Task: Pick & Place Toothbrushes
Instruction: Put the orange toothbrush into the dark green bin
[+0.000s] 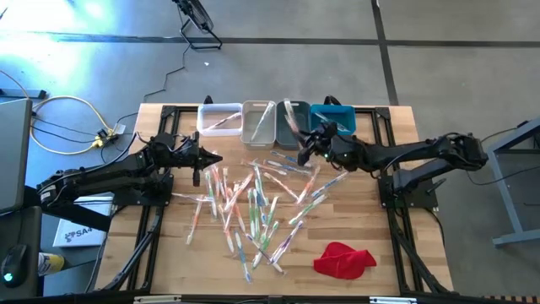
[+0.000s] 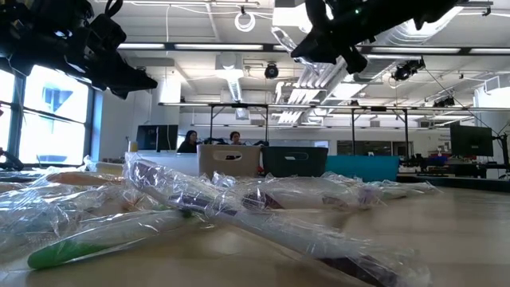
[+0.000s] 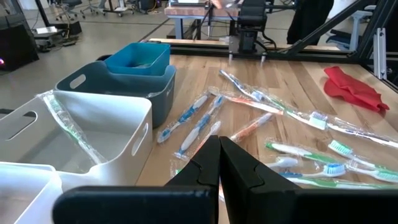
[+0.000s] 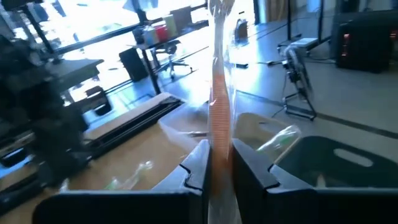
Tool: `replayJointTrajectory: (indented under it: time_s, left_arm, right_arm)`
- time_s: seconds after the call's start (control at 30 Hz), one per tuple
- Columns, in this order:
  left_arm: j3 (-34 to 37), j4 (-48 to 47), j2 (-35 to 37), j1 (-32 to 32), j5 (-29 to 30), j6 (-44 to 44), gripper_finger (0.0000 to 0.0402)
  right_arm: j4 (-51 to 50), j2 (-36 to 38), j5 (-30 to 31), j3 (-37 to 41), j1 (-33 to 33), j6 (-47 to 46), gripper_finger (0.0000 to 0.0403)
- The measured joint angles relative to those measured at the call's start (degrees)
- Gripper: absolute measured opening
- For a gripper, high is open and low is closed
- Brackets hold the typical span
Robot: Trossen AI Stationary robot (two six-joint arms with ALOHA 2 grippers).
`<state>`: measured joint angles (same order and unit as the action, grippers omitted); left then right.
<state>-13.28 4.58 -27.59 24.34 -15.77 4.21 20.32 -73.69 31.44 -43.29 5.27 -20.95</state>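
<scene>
- Holding an orange-handled toothbrush in a clear wrapper [image 4: 219, 93], the right gripper [image 1: 305, 145] is hanging above the grey bin [image 1: 293, 123] at the table's twelve o'clock edge, jaws clamped on the handle.
- Waiting at nine o'clock of the pile, the left gripper [image 1: 213, 157] is showing its jaws clenched on nothing.
- Remaining on the wooden table [image 1: 388, 253] is a large scatter of wrapped toothbrushes [image 1: 253, 211]; a few are lying in the white bin [image 1: 219, 118] and beige bin [image 1: 258, 122], so most work appears outstanding.
- Showing the grasp plainly is the right wrist view; the high view is only giving placement.
- Lying at five o'clock is a crumpled red cloth [image 1: 343, 258].
</scene>
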Motion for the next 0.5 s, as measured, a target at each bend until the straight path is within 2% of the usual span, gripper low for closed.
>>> replayJointTrajectory:
  time_s: [0.23,0.5]
  left_arm:
    - [0.0,1.0,0.0,0.0,0.0,0.0,0.0]
    - [0.0,2.2,0.0,0.0,0.0,0.0,0.0]
  right_arm:
    - [1.4,-3.7,-1.5,-0.3,3.9,-0.4,0.0038]
    - [-1.2,-10.5,-3.0,-6.9,6.2,1.0,0.0038]
